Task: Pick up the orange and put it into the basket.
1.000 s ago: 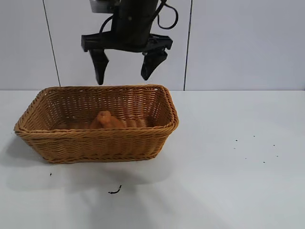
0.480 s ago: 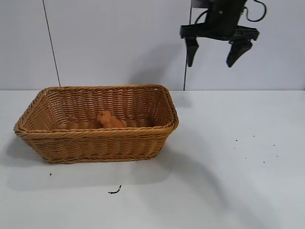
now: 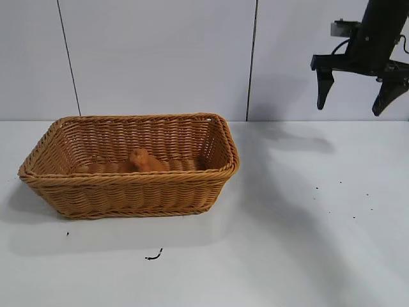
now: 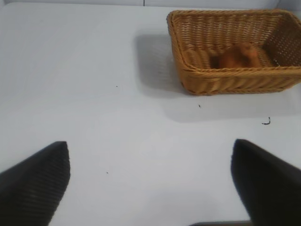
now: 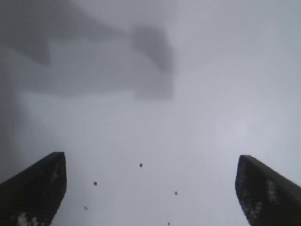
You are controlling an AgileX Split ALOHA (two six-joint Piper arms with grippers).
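From outside the rig, my right gripper (image 3: 354, 96) hung high over the table (image 3: 307, 243) at the far right, its jaws spread wide and holding nothing, well apart from the basket (image 3: 131, 192). The basket stood on the table's left half, and the orange (image 3: 144, 161) lay inside it on the bottom, near the middle, its knobby bump up. A small dark curl of debris (image 3: 154, 256) lay on the table in front of the basket, and a scatter of dark specks (image 3: 340, 198) dotted the right side.

Through my left wrist camera, my left gripper (image 4: 150, 183) had its jaws spread wide with only bare table (image 4: 94, 94) between them. The basket (image 4: 225, 82) sat farther off, and the orange (image 4: 235, 56) showed inside it, blurred.

Through my right wrist camera, my right gripper (image 5: 150, 188) again showed its jaws spread wide, empty, above bare table (image 5: 211, 94) with a few dark specks (image 5: 140, 165) and my own shadow across it.
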